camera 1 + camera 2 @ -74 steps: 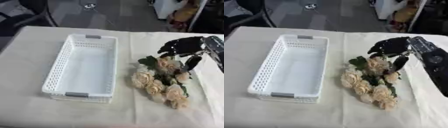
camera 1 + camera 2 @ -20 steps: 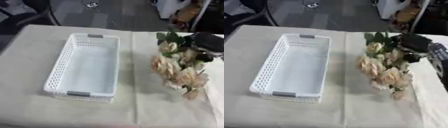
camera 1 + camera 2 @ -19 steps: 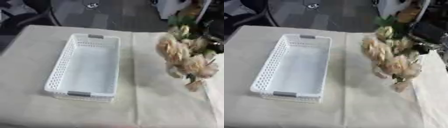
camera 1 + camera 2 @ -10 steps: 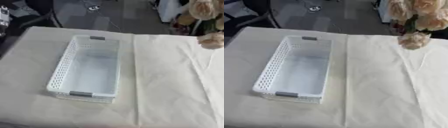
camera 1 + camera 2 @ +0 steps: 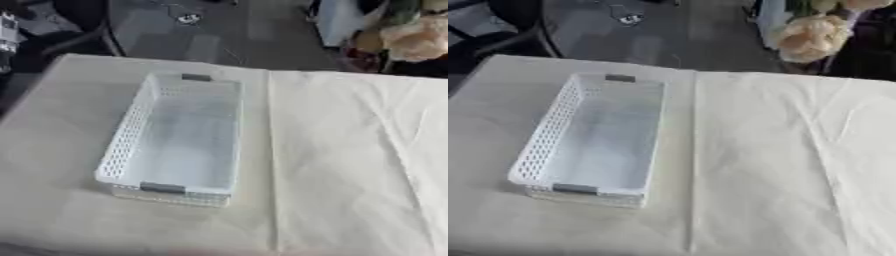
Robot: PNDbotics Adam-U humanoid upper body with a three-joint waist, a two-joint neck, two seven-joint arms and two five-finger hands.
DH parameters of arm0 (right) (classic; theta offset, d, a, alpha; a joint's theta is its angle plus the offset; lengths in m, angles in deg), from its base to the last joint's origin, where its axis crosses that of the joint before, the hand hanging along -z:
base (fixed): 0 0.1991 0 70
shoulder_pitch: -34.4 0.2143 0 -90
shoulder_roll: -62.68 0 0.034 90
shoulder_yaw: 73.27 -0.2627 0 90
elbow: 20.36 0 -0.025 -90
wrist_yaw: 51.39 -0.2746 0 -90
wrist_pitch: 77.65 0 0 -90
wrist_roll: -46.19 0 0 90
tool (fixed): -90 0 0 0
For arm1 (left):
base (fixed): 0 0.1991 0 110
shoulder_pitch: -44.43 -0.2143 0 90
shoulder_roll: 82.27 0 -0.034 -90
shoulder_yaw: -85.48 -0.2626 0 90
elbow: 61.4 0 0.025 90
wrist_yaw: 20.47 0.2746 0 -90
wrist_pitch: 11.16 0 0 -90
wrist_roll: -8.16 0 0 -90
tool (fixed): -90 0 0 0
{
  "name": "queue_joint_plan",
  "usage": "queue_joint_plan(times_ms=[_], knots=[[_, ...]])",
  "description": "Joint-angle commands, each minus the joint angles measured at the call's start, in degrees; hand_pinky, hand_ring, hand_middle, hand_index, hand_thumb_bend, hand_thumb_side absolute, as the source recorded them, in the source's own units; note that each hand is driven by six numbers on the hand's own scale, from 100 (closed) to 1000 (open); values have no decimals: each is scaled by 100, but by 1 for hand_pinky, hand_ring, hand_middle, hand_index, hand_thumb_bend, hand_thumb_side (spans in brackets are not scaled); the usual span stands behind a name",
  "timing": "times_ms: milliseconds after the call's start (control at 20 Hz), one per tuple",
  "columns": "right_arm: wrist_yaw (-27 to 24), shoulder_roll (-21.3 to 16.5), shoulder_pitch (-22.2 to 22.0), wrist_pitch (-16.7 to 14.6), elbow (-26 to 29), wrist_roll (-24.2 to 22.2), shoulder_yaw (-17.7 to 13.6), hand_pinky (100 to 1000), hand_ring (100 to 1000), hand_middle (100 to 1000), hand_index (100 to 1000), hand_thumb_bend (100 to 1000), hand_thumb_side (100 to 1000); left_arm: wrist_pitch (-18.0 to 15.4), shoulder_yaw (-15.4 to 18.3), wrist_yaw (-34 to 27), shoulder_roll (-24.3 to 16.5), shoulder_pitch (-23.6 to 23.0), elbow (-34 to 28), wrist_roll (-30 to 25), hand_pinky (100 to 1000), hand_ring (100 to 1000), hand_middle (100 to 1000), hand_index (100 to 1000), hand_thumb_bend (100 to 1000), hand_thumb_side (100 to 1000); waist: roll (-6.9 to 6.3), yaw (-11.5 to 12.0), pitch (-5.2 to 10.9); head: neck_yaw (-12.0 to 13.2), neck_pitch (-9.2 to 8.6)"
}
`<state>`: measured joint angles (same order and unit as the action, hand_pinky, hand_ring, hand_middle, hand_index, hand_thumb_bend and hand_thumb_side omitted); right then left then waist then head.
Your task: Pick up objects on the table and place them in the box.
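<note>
Flowers [image 5: 811,36] hang above the table's [image 5: 772,165] far right corner, orientation unclear; right hand unseen, grip can't be told. Box [image 5: 597,137] lies lengthwise near-to-far, left.

No legible text, label, brand, number or sign is observed on the white perforated basket [image 5: 588,145], the cream tablecloth [image 5: 772,165] or the cream flower bunch [image 5: 811,35].

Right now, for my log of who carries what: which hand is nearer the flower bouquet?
Right. The right hand is out of sight, but it lifted the bouquet, now up at the view's top right corner. The left hand shows in part at the left eye view's left edge.
</note>
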<state>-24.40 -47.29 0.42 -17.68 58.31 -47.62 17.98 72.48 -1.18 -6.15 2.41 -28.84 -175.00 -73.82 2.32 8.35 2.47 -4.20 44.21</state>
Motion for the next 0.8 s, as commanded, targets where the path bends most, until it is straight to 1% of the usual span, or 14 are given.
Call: queue_joint_plan(times_ms=[50, 100, 150, 300, 350, 450, 550, 600, 650, 700, 750, 800], knots=[[139, 492, 356, 51, -176, -108, -2, 100, 290, 225, 235, 100, 260, -28, -50, -65, -59, 116, -99, -84, 573, 714, 727, 792, 100, 776, -35, 56, 46, -194, -9], [252, 693, 433, 60, -310, -124, 5, 100, 292, 222, 231, 100, 249, -36, -67, -79, -41, 136, -99, -107, 573, 713, 726, 792, 100, 776, -41, 87, 39, -237, -9], [358, 870, 488, 60, -444, -125, 17, 100, 289, 231, 242, 100, 311, -44, -81, -92, -22, 158, -99, -125, 573, 714, 729, 792, 100, 777, -46, 122, 28, -287, -9], [764, 1399, 640, 28, -954, -148, 117, 100, 300, 242, 257, 100, 336, -69, -125, -137, 53, 240, -99, -175, 573, 714, 731, 793, 100, 778, -54, 201, -7, -434, -9], [936, 1593, 662, 45, -1147, -142, 143, 100, 300, 245, 264, 100, 389, -85, -148, -156, 89, 287, -99, -195, 573, 715, 733, 793, 100, 778, -57, 222, -33, -494, -9], [1345, 1960, 699, 128, -1516, -47, 180, 100, 300, 241, 260, 100, 410, -110, -186, -197, 164, 378, -99, -235, 574, 715, 736, 793, 100, 780, -60, 247, -84, -592, -9], [1827, 2260, 713, 231, -1833, 121, 243, 100, 306, 245, 264, 100, 412, -136, -212, -234, 226, 456, -99, -264, 574, 715, 737, 793, 100, 780, -57, 279, -127, -666, -9], [2108, 2420, 704, 318, -2004, 210, 278, 100, 309, 252, 272, 100, 423, -153, -229, -256, 262, 499, -99, -281, 574, 715, 738, 793, 100, 781, -56, 310, -149, -707, -9], [2350, 2544, 698, 378, -2140, 302, 305, 100, 323, 275, 295, 100, 423, -164, -243, -273, 289, 532, -99, -296, 574, 715, 739, 793, 100, 781, -55, 335, -165, -739, -9], [2606, 2693, 673, 454, -2311, 374, 331, 100, 325, 278, 298, 100, 416, -179, -265, -295, 327, 578, -99, -319, 574, 715, 739, 793, 100, 781, -54, 369, -185, -782, -9], [2851, 2823, 647, 511, -2469, 425, 358, 100, 378, 372, 420, 100, 138, -194, -284, -317, 358, 616, -99, -340, 574, 714, 738, 793, 100, 781, -52, 398, -201, -812, -9], [3126, 2965, 613, 572, -2652, 386, 396, 100, 418, 445, 491, 100, 105, -213, -304, -343, 393, 659, -99, -364, 574, 714, 738, 793, 100, 781, -51, 431, -217, -844, -9]])
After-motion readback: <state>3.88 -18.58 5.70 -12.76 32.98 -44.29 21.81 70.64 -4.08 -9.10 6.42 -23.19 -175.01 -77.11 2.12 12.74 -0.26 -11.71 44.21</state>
